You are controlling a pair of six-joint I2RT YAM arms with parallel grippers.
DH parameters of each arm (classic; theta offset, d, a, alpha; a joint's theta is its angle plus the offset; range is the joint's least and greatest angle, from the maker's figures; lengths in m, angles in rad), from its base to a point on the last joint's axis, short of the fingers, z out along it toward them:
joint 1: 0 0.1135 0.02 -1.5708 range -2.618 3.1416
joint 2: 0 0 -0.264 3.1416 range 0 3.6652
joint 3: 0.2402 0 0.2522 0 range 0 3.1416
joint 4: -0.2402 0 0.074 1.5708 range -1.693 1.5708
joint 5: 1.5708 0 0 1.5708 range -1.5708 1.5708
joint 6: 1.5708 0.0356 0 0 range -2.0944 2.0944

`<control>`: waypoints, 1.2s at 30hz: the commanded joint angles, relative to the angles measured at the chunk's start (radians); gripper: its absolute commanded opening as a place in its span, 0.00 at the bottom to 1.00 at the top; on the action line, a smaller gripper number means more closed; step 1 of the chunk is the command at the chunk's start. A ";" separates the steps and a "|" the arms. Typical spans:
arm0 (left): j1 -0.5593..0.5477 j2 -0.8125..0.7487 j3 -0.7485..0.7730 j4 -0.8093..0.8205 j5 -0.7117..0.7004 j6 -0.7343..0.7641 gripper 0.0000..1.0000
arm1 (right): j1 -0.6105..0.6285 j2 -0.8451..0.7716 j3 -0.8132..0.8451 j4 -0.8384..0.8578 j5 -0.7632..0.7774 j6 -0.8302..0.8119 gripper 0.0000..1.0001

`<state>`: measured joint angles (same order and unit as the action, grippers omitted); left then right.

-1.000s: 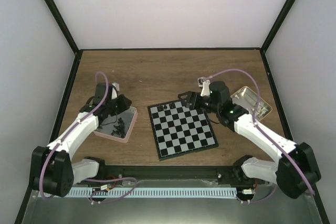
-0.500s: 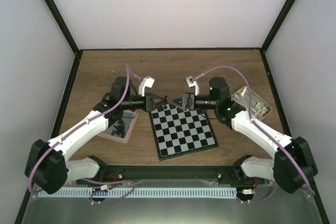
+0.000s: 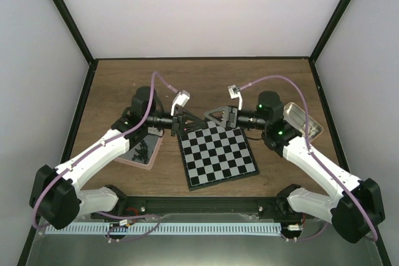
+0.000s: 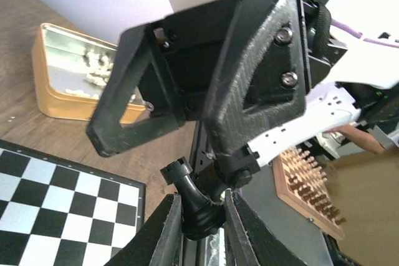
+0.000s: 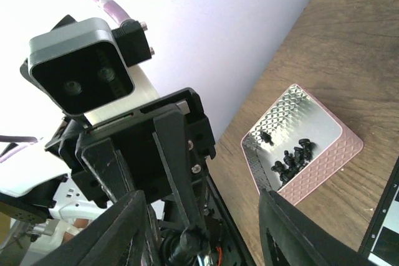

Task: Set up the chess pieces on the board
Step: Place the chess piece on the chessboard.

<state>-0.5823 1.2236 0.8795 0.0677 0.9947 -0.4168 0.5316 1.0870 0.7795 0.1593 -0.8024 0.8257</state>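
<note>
My left gripper (image 3: 186, 119) hangs above the far edge of the board (image 3: 218, 154), shut on a black rook (image 4: 190, 197), which tilts between its fingers (image 4: 159, 232). My right gripper (image 3: 215, 115) faces it tip to tip from the right, a small gap apart, jaws half open and empty. In the right wrist view its fingers (image 5: 134, 228) frame the left gripper and rook (image 5: 187, 241). Loose black chess pieces (image 5: 290, 157) lie in the pink-rimmed tray (image 5: 327, 154). Whitish pieces (image 4: 93, 70) lie in the tan tin (image 4: 53, 101). I cannot see any pieces on the board.
The pink-rimmed tray (image 3: 156, 147) sits left of the board, under the left arm. The tan tin (image 3: 312, 130) sits at the right, behind the right arm. Dark frame posts and white walls close in the wooden table.
The left arm swung from the tray to the board's far edge, carrying the rook. The right gripper rose, turned to face it, then backed slightly to the right.
</note>
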 commanded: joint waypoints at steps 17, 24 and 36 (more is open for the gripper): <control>-0.003 -0.014 0.028 0.036 0.071 0.054 0.18 | -0.005 0.007 0.044 0.009 -0.164 0.030 0.34; -0.004 -0.010 0.029 0.032 0.049 0.051 0.19 | -0.005 0.003 0.032 0.049 -0.160 0.048 0.19; -0.001 0.017 0.065 -0.060 -0.086 0.081 0.64 | -0.004 -0.030 0.049 -0.083 0.075 -0.040 0.01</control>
<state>-0.5835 1.2293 0.9115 0.0540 0.9878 -0.3798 0.5304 1.0939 0.7898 0.1711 -0.8700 0.8639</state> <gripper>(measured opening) 0.535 0.105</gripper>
